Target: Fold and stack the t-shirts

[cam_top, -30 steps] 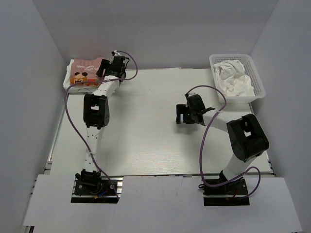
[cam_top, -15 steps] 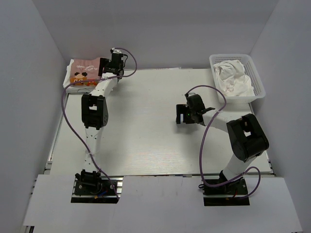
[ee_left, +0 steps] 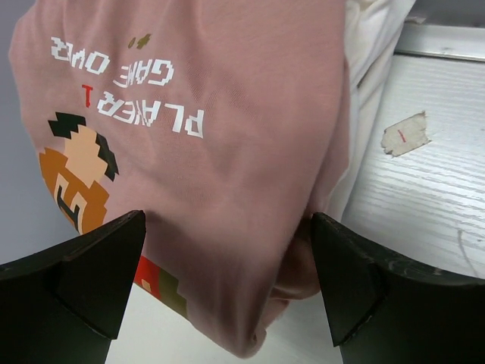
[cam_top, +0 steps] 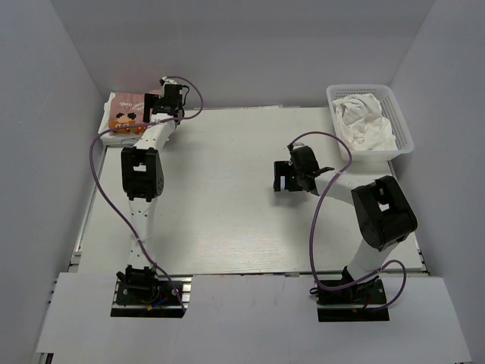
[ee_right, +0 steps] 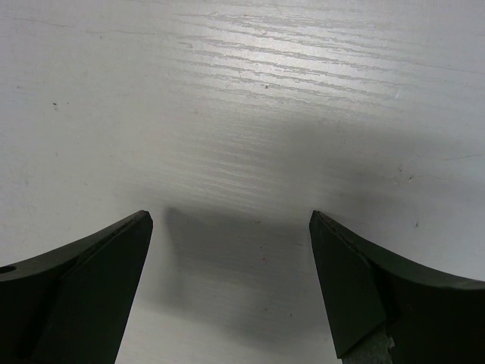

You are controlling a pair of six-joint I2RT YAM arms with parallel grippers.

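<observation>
Risk: clipping the folded pink shirt when lifting off, dragging it off the white shirt beneath and spoiling the stack at the far-left corner of the table. Jaws of left gripper wide apart over pink shirt, gripping nothing, contact with cloth unclear. Jaws of right gripper wide apart too, empty, over bare table. More white shirts crumpled in basket far right, not yet folded.

Shirt stack far-left corner; basket holding shirts far-right
</observation>
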